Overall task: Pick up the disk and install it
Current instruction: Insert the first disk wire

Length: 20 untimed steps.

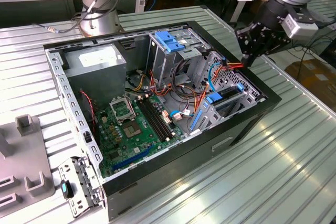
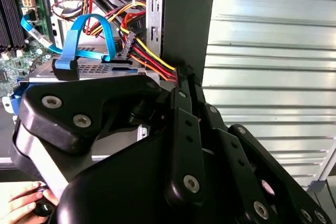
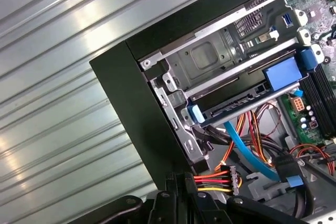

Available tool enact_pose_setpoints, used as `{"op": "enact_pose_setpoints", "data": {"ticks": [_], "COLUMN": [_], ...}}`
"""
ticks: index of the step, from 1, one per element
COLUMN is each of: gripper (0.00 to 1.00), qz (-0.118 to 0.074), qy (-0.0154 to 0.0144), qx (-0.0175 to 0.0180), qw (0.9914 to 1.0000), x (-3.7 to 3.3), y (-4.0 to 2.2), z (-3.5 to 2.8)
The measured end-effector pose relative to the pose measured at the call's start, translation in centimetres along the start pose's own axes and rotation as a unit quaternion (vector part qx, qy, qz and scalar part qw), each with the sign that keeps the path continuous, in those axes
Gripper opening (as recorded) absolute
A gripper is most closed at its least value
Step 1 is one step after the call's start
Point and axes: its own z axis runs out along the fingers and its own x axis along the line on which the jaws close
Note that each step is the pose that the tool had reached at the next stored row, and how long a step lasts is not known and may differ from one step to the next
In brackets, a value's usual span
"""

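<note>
The disk (image 1: 228, 94) lies in the drive bay at the open computer case's corner on the exterior view's right; it is a grey slab with blue bracket tabs. Both wrist views show the disk (image 3: 236, 100) (image 2: 89, 69) seated in the bay, with a blue data cable (image 2: 86, 35) looping beside it. My gripper (image 1: 245, 60) hangs over the case's edge just beyond the bay. Its fingers (image 3: 181, 182) are closed together on the red, orange and yellow power cable (image 3: 210, 179), whose black plug (image 3: 233, 174) sticks out beside them. The same cable (image 2: 152, 59) runs into the fingertips (image 2: 181, 74).
The black case (image 1: 236, 129) holds a motherboard (image 1: 131, 124), a power supply (image 1: 97, 59) and a tall metal cage with a blue plate (image 1: 170, 40). The arm's base (image 1: 100, 9) stands behind the case. Grey fixtures (image 1: 26, 129) stand on the ribbed table (image 1: 283, 171). A person's hand (image 2: 23, 203) shows.
</note>
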Motion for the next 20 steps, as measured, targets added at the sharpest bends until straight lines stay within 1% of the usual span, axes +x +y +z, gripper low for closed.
{"op": "enact_pose_setpoints", "data": {"ticks": [6, 8, 10, 12, 15, 16, 18, 20], "gripper": [0.16, 0.16, 0.16, 0.16, 0.16, 0.16, 0.16, 0.16], "qz": [0.0, 0.009, 0.012, 0.019, 0.036, 0.044, 0.053, 0.064], "qy": [0.0, 0.0009, 0.0014, 0.002, 0.0036, 0.0044, 0.0056, 0.0071], "qx": [0.0, -0.0007, -0.0014, -0.0019, -0.0032, -0.0038, -0.005, -0.0067], "qw": [1.0, 0.99996, 0.99993, 0.99981, 0.99933, 0.99899, 0.99854, 0.99792], "x": [-0.57, -0.6, -0.57, -0.57, -0.57, -0.57, -0.57, -0.57], "y": [0.3, 0.29, 0.26, 0.26, 0.26, 0.26, 0.25, 0.25], "z": [-0.06, -0.16, -0.56, -0.57, -0.58, -0.58, -0.58, -0.58]}}
